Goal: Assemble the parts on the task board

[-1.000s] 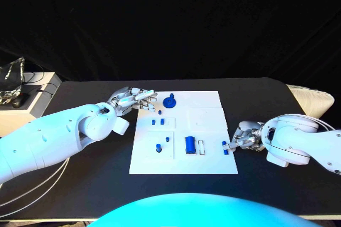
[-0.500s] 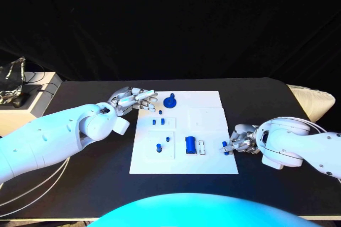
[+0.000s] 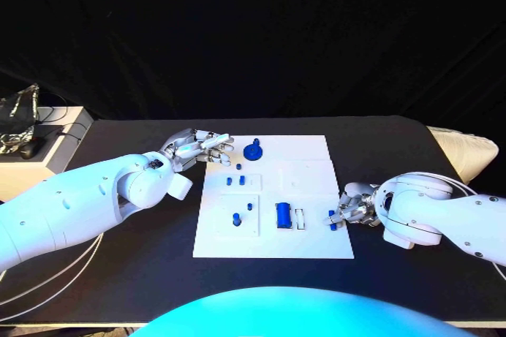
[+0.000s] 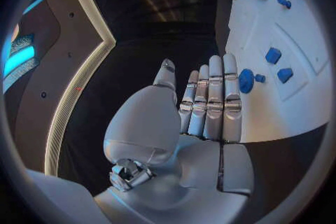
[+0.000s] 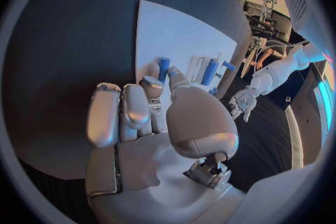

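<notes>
While the right hand pinches a small blue peg at the near right edge of the task board, the step in hand seems to be carrying this part. Next it probably needs lining up over its seat. Farther away, the left hand hovers at the far left corner, fingers pressed together, holding nothing.

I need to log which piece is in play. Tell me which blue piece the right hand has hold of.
The small blue peg at the board's right edge, pinched in the right hand. The other blue pieces lie on the board untouched.
</notes>
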Robot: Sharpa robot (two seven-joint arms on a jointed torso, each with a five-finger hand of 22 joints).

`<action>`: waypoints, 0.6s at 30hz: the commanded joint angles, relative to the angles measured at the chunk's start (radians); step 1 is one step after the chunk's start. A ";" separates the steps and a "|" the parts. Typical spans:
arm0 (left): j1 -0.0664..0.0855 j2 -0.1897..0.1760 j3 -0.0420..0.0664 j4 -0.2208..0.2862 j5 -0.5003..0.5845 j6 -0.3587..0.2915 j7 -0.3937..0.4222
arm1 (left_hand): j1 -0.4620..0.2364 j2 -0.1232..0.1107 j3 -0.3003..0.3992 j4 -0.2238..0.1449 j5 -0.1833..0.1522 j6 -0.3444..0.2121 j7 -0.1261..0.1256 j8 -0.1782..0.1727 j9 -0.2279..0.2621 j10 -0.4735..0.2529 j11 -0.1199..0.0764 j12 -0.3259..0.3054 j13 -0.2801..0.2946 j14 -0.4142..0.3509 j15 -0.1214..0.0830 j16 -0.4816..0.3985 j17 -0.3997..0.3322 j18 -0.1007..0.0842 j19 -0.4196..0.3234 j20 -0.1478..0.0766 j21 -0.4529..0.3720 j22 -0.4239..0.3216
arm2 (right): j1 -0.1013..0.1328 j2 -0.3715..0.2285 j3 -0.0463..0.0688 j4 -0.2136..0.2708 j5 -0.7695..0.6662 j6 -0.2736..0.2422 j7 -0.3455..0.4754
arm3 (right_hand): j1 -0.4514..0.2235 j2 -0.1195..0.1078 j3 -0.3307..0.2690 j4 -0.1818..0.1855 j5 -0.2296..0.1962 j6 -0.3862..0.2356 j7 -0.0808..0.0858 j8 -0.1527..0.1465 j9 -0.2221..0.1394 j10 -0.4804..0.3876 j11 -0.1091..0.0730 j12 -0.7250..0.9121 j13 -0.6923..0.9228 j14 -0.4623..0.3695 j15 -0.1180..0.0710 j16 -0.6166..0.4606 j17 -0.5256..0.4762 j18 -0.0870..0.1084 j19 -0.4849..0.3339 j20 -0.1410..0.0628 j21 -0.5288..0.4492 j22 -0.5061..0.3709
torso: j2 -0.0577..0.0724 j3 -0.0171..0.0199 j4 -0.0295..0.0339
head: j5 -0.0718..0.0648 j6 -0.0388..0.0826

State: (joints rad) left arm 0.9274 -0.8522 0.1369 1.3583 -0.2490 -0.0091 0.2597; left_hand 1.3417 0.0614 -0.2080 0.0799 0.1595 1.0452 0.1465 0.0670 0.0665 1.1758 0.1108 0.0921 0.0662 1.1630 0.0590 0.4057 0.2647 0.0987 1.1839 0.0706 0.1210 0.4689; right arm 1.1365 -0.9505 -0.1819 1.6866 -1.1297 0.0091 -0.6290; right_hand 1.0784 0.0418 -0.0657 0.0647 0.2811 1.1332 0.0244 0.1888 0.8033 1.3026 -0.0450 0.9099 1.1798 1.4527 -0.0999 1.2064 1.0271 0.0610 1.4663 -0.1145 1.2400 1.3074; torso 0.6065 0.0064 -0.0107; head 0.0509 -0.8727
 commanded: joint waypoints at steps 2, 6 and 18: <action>0.000 0.000 0.001 0.004 0.006 0.016 0.002 | 0.005 0.008 -0.002 -0.005 0.001 -0.003 0.001 0.001 0.001 -0.005 -0.003 0.001 0.001 -0.001 0.004 -0.002 -0.001 -0.003 -0.004 0.001 0.005 -0.001 | -0.012 0.009 -0.009 -0.020 -0.016 0.018 -0.011 | 0.006 0.013 0.006 -0.012 0.011 -0.015 0.002 -0.008 -0.001 -0.012 -0.001 -0.007 -0.003 -0.002 -0.003 -0.008 -0.003 -0.004 0.080 -0.002 -0.008 0.178 | 0.000 0.0003 -0.0004 | 0.004 0.000; 0.000 -0.001 0.001 0.004 0.006 0.016 0.000 | 0.008 0.013 0.000 -0.005 0.001 -0.004 0.001 0.000 0.001 -0.005 -0.003 0.001 0.001 -0.001 0.004 -0.002 -0.001 -0.003 -0.004 0.001 0.006 -0.002 | -0.013 0.019 -0.009 -0.026 -0.015 0.023 -0.005 | 0.036 0.028 0.056 -0.032 -0.047 -0.024 0.002 -0.012 -0.004 -0.019 0.000 -0.009 -0.005 -0.003 -0.004 -0.013 -0.007 -0.004 0.080 -0.002 -0.011 0.178 | 0.000 0.0009 -0.0008 | 0.003 0.000; 0.000 -0.002 0.001 0.005 0.006 0.016 -0.005 | 0.016 0.023 0.003 -0.007 0.002 -0.006 0.002 0.000 0.001 -0.006 -0.003 0.000 0.001 -0.001 0.004 -0.002 -0.001 -0.003 -0.004 0.001 0.007 -0.002 | -0.019 0.034 -0.010 -0.032 0.007 0.047 0.033 | 0.013 -0.039 0.557 -0.155 0.068 -0.064 0.034 -0.067 -0.046 -0.050 0.014 -0.059 -0.045 -0.005 0.005 -0.023 -0.009 -0.002 0.079 0.005 -0.026 0.176 | -0.001 0.0004 -0.0013 | 0.003 0.000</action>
State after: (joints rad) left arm 0.9273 -0.8550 0.1373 1.3604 -0.2489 -0.0089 0.2525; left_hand 1.3576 0.0774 -0.2052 0.0771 0.1595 1.0451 0.1466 0.0670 0.0665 1.1758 0.1108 0.0922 0.0662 1.1630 0.0589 0.4057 0.2647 0.0986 1.1831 0.0714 0.1210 0.4681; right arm 1.1362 -0.9239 -0.1780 1.6618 -1.1278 0.0172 -0.6062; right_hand 1.0988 -0.0013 0.2481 0.1413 0.3439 1.1199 0.0379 0.1912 0.8008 1.2621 -0.0289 0.8552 1.1371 1.4522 -0.0994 1.1866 1.0169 0.0610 1.4663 -0.1144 1.2187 1.3073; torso 0.6062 0.0069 -0.0116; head 0.0544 -0.8727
